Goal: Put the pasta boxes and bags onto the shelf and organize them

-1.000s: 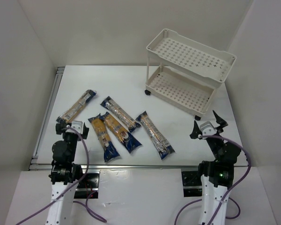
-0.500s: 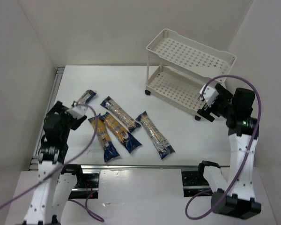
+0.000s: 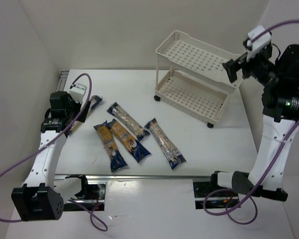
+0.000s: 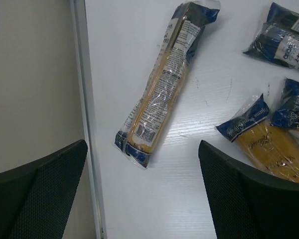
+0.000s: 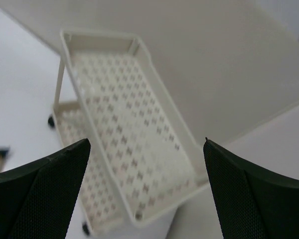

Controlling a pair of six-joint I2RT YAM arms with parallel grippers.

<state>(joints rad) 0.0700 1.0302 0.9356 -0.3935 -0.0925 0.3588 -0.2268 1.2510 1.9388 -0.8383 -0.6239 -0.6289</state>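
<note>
Several long spaghetti packets with dark blue ends lie on the white table left of centre, among them a clear one point(image 3: 128, 121), a yellow one point(image 3: 109, 147) and another clear one point(image 3: 164, 143). The leftmost packet point(image 4: 162, 84) lies slanted beside the table's left rail. My left gripper point(image 3: 74, 107) hovers over its near end, open and empty point(image 4: 142, 147). The shelf point(image 3: 204, 59), a cream two-tier cart, stands at the back right with both trays bare. My right gripper point(image 3: 236, 68) hangs high over its right end, open and empty point(image 5: 146, 142), looking down on the top tray point(image 5: 124, 124).
An aluminium rail point(image 4: 87, 124) runs along the table's left edge, with a white wall just beyond it. White walls close in the back and right sides. Purple cables loop from both arms. Two yellow packets point(image 4: 269, 139) lie right of my left fingers.
Both arms unfolded from near their bases. The left one swung out over the leftmost packet. The right one rose high over the shelf's right end. Both grippers stayed open.
</note>
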